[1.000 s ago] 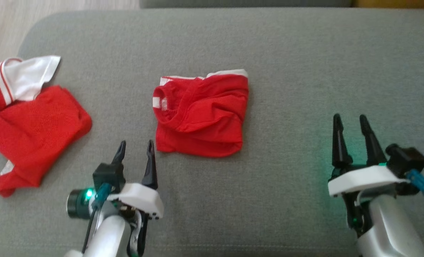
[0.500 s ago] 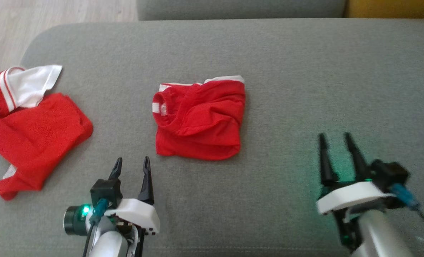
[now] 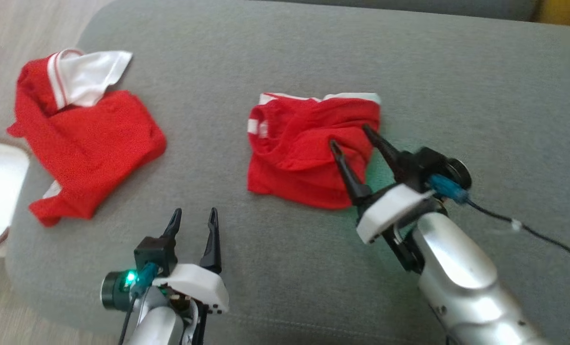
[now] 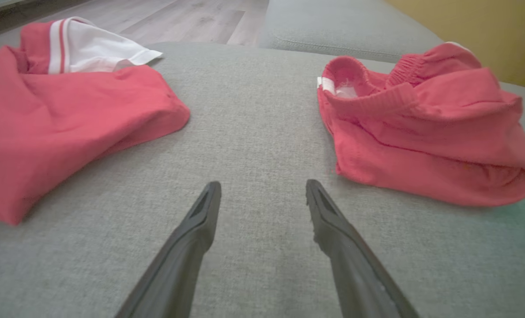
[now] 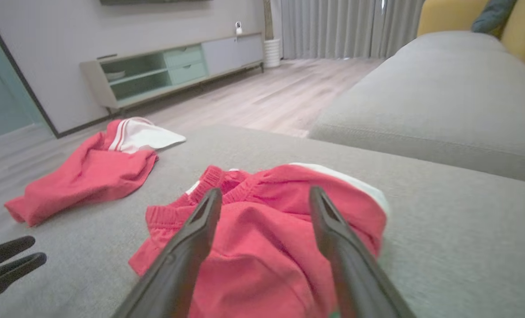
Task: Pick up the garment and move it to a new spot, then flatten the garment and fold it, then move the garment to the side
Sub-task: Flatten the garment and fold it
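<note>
The grey sofa [image 3: 313,48] hasn't changed and the folded garment [image 3: 294,153] lies mid-cushion as before. But the right hand [image 3: 350,135] has swung in from the right and hangs over its right edge, fingers wide and empty, so the reach to carry it aside looks on. The crumpled second jersey [image 3: 98,139] crowds the left end. The left hand [image 3: 195,211], also wide and empty, waits near the front, clear of the garment, with its own cable [image 3: 529,230] trailing behind.
</note>
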